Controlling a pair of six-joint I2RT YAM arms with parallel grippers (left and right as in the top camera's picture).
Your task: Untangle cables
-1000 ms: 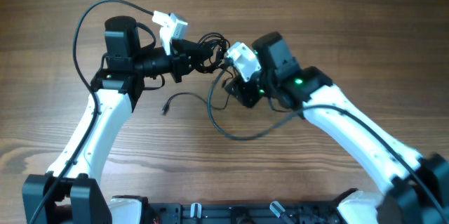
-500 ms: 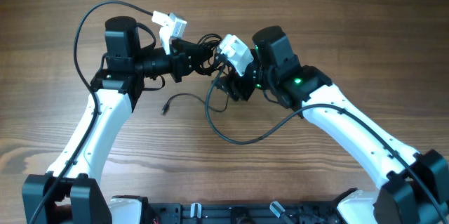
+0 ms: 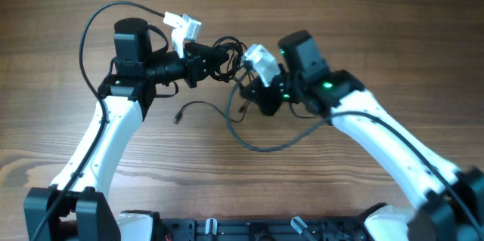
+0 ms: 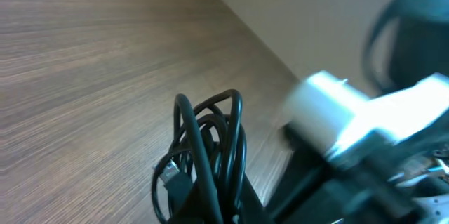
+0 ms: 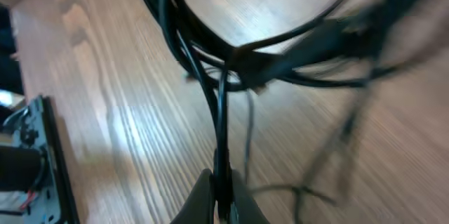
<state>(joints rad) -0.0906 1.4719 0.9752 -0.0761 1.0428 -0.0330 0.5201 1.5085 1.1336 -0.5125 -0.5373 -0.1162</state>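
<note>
The coil of cables is clamped in the left gripper, and one strand leading just right of the coil is pinched in the right gripper.

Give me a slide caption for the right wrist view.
Right gripper jaws shut on a strand of the tangled cables, stretched over the wooden table.
</note>
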